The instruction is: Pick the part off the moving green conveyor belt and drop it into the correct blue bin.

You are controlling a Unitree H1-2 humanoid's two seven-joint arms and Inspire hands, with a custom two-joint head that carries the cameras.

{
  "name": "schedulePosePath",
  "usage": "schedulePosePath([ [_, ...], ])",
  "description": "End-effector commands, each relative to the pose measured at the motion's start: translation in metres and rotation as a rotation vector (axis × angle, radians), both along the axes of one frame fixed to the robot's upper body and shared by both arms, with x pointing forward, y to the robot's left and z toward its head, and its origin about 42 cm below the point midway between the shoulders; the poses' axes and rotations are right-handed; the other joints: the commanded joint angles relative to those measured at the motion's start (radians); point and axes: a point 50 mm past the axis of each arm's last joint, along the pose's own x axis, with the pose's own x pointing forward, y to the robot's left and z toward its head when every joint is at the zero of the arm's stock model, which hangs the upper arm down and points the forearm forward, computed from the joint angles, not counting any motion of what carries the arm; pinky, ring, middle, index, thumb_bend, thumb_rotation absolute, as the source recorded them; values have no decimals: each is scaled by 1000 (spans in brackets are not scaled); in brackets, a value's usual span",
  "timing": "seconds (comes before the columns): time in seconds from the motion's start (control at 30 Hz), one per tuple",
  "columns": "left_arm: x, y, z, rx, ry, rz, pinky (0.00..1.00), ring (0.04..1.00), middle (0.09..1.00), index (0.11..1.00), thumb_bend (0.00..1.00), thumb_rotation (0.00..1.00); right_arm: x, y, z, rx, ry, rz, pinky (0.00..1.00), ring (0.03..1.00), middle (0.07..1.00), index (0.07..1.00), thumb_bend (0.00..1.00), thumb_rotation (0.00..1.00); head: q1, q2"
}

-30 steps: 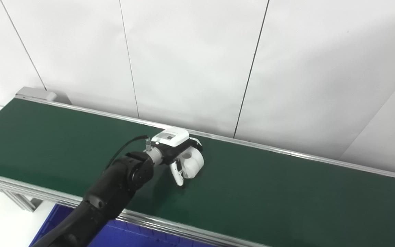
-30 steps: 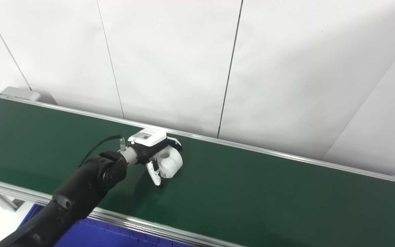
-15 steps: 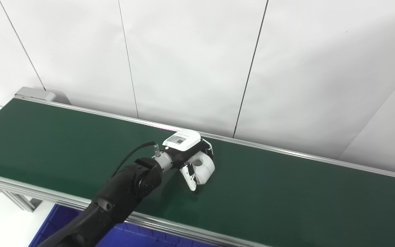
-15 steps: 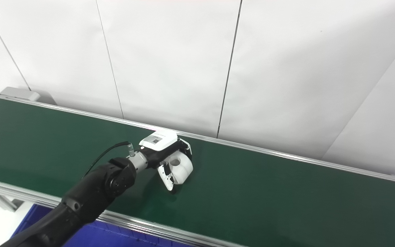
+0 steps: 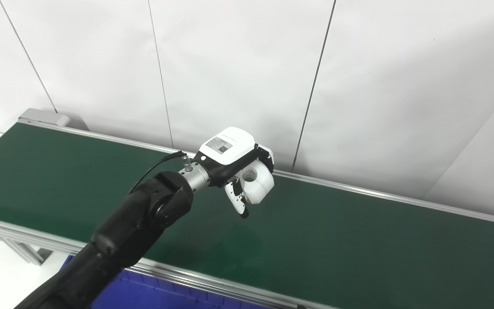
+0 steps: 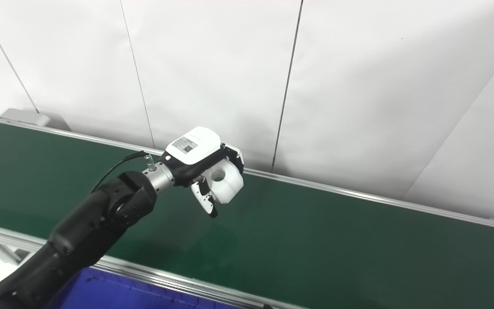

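White part | hole upward | left hand gripping | above belt

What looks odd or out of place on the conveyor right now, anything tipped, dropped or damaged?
Nothing stands out. The left hand holds the white part clear above the green belt, fingers wrapped round it. The belt surface looks bare and unmarked, and the blue bin shows below its near rail. The right hand is out of view.

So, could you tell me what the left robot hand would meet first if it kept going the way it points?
Probably the white wall panel behind the belt; depth is unclear. The left robot hand holds the white part.
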Motion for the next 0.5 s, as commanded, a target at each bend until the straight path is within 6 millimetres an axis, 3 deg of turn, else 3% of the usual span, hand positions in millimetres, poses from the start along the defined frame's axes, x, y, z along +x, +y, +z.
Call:
schedulePosePath([
  [0.0,-6,8,34,-29,-60,-8,259,337,424,521,516,0,5,3,17,52,-96,-3,849,856,900,928,805,948,5,4],
  [0.03,-14,9,44,-30,-63,-11,265,344,426,521,516,0,5,2,21,51,-108,0,851,856,901,929,804,949,30,39],
  [0.07,-20,10,51,-30,-64,-13,296,368,467,526,507,0,6,1,23,49,-115,3,861,864,909,937,795,965,30,39],
  [0.13,-31,13,61,-35,-68,-19,320,386,502,526,500,0,7,-2,29,49,-123,4,873,872,917,945,790,980,76,91],
  [0.2,-44,18,64,-43,-68,-19,272,364,495,539,495,0,7,-5,35,51,-126,7,898,884,930,955,782,995,103,116],
  [0.47,-106,42,45,-75,32,41,287,375,500,543,495,0,4,-22,53,56,-126,20,930,906,948,975,751,1000,204,191],
])
